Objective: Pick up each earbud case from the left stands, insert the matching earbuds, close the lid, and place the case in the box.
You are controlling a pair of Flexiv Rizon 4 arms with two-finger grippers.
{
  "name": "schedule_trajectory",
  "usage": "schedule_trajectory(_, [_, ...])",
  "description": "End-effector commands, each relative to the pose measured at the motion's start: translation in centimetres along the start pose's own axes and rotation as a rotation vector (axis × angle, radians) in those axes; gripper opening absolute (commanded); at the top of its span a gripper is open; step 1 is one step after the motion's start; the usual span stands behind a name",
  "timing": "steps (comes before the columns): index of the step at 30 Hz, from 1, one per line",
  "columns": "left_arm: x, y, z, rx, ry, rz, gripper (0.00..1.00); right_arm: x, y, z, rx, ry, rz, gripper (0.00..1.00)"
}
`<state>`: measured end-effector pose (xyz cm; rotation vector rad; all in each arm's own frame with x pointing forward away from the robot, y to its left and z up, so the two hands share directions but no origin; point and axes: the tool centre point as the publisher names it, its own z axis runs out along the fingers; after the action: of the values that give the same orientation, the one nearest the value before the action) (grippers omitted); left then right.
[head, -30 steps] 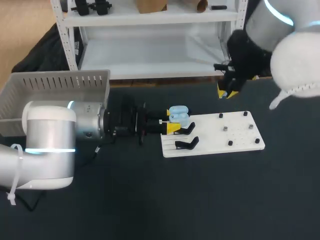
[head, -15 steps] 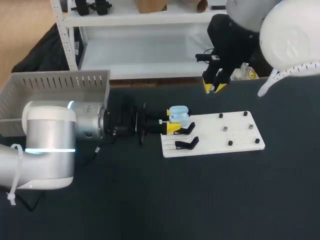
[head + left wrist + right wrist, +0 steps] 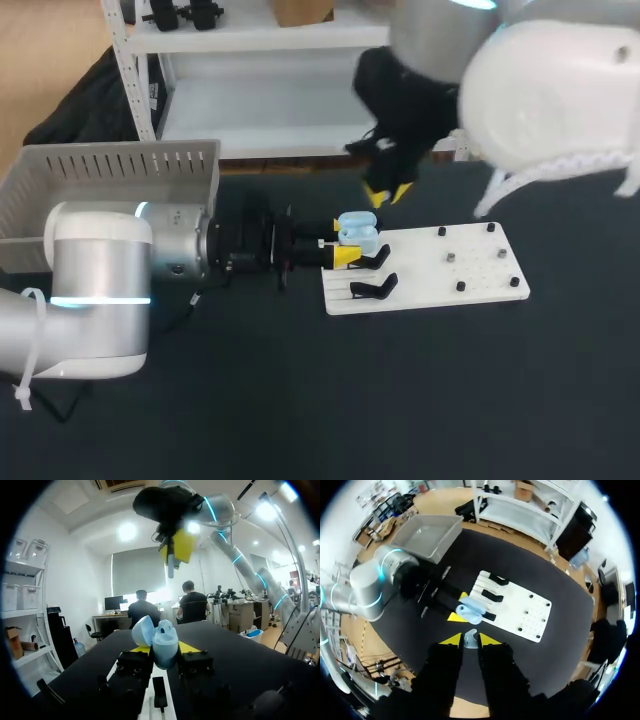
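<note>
The left arm (image 3: 100, 290) reaches in low across the dark table (image 3: 300, 400), and its left tool (image 3: 345, 243) is pinching a pale blue earbud case (image 3: 357, 232) from two sides, at the far-left corner of the white board (image 3: 470, 262). In the left wrist view the case (image 3: 165, 647) stands upright between the yellow tips, its lid (image 3: 142, 630) swung open and tipped back to one side. Just beside the case, two black stands (image 3: 375, 288) lie on the board's left end; a few small pegs (image 3: 460, 286) dot its right half.

The right arm (image 3: 540, 90) comes in from the upper right and reaches toward the middle, with the right tool (image 3: 388, 193) hanging in the air above and a little behind the case, apart from it. From its own wrist view, the right tool (image 3: 470, 641) looks straight down on the case (image 3: 470, 607) and board (image 3: 530, 607), and its tips are pressed on a small pale earbud (image 3: 470, 639) held between them. The left wrist view shows the same thing from below — the earbud (image 3: 171, 571) pokes down out of the yellow tips overhead.

The grey box (image 3: 110, 180) sits at the table's far left, behind the left arm, well apart from the board.
</note>
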<state>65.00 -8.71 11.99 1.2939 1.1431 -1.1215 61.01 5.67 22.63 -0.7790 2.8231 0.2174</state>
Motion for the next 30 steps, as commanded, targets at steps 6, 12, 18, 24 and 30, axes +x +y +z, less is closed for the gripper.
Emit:
schedule_trajectory(6, [0.0,-0.1,0.0,-0.005,0.002,0.001,0.00,-1.0,2.4,2.6,-0.037,0.040,-0.011,0.00])
schedule_trajectory(12, [0.0,-0.1,0.0,-0.005,0.002,0.001,0.00,-1.7,2.4,3.7,-0.049,0.039,-0.016,0.00])
schedule_trajectory(18, [0.0,-0.1,0.0,-0.005,0.002,0.001,0.00,-1.6,1.9,4.2,-0.020,0.062,-0.047,0.00])
schedule_trajectory(24, [0.0,-0.1,0.0,-0.005,0.002,0.001,0.00,-1.5,1.6,4.2,-0.013,0.059,-0.058,0.00])
schedule_trajectory(30, [0.0,-0.1,0.0,-0.005,0.002,0.001,0.00,-1.5,1.6,4.2,-0.013,0.059,-0.058,0.00])
